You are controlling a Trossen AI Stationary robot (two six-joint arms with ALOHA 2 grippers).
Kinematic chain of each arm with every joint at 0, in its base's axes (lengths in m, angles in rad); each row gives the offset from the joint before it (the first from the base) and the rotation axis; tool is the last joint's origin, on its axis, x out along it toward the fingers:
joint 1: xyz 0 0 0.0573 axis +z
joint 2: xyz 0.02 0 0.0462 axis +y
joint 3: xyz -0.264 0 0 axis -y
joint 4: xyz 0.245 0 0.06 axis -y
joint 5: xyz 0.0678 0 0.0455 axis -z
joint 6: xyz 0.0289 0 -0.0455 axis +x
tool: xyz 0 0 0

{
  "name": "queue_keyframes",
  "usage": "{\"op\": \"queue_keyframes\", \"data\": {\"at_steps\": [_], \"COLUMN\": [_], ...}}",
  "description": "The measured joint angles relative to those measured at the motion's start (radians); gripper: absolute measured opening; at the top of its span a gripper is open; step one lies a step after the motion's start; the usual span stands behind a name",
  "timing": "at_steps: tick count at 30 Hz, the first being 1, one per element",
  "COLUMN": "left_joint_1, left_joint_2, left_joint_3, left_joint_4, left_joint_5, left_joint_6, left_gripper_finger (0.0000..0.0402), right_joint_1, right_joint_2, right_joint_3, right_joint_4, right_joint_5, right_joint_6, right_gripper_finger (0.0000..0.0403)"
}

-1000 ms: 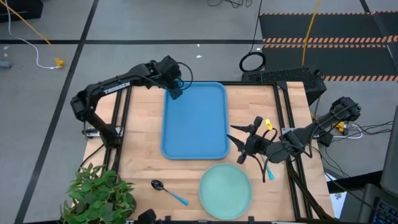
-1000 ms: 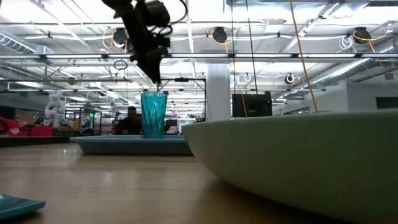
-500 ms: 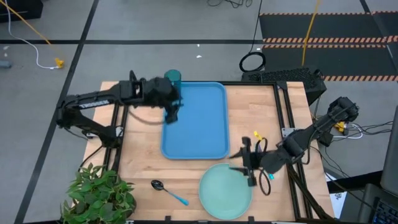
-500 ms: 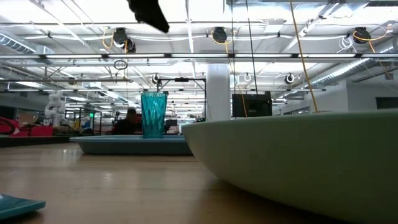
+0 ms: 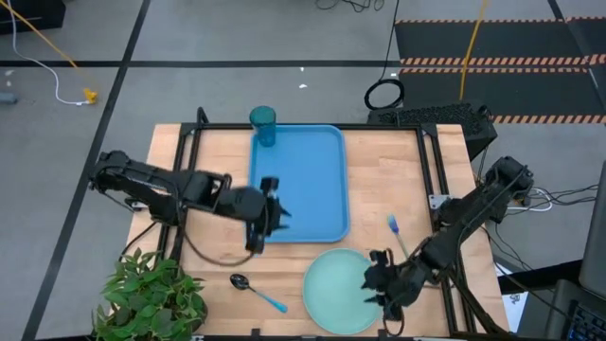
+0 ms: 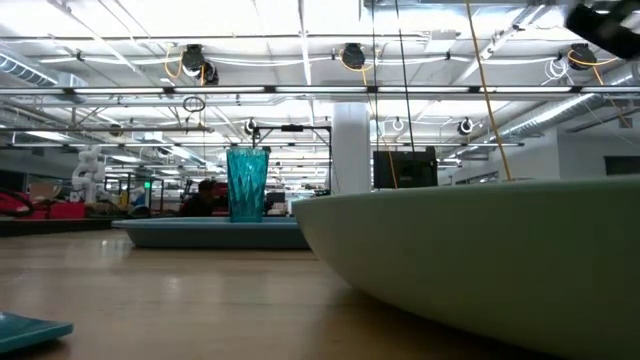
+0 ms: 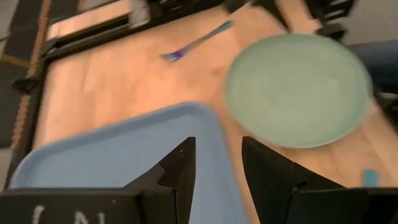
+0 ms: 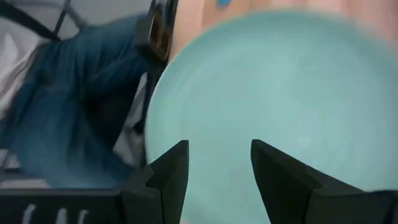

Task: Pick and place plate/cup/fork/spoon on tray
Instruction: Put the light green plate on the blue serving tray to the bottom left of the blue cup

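The blue tray [image 5: 296,185] lies mid-table. The teal cup [image 5: 263,125] stands upright in its far left corner, as the low view [image 6: 247,183] also shows. The mint-green plate [image 5: 343,289] rests on the table near the front edge. The spoon [image 5: 254,291] lies left of the plate, and the fork [image 5: 398,232] lies right of the tray. My left gripper [image 5: 270,218] is open and empty over the tray's near left part [image 7: 118,155]. My right gripper [image 5: 374,284] is open and empty above the plate's right side [image 8: 280,93].
A potted plant [image 5: 151,294] stands at the table's near left corner. Dark frame rails run along the table's left [image 5: 185,189] and right [image 5: 440,189] sides. Bare wood shows between the tray and the fork.
My left gripper has drawn away from the cup and gone along the tray's left side toward the near edge; the cup stays upright on the tray. My right gripper has gone toward the near edge, from beside the tray to above the plate's right side.
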Motion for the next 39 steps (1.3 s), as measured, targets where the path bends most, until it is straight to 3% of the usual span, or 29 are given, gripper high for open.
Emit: {"op": "queue_keyframes", "data": {"at_steps": [11,22,33,39], "left_joint_1": [-0.157,-0.222,-0.236,-0.236], "left_joint_2": [0.095,0.143,0.143,0.143], "left_joint_3": [-0.001,-0.001,-0.002,-0.002], "left_joint_4": [0.081,0.114,0.130,0.130], "left_joint_5": [-0.024,-0.031,-0.038,-0.038], "left_joint_6": [-0.049,-0.067,-0.075,-0.075], "left_gripper_finger": [0.0134,0.0133,0.0133,0.0133], "right_joint_1": [0.135,0.163,0.163,0.164], "right_joint_2": [0.166,0.254,0.253,0.253], "right_joint_3": [0.000,0.000,0.000,0.000], "right_joint_4": [0.103,0.118,0.120,0.121], "right_joint_5": [-0.005,0.021,0.020,0.016], "right_joint_6": [0.083,-0.098,-0.198,-0.181], "right_gripper_finger": [0.0164,0.0160,0.0063,0.0051]}}
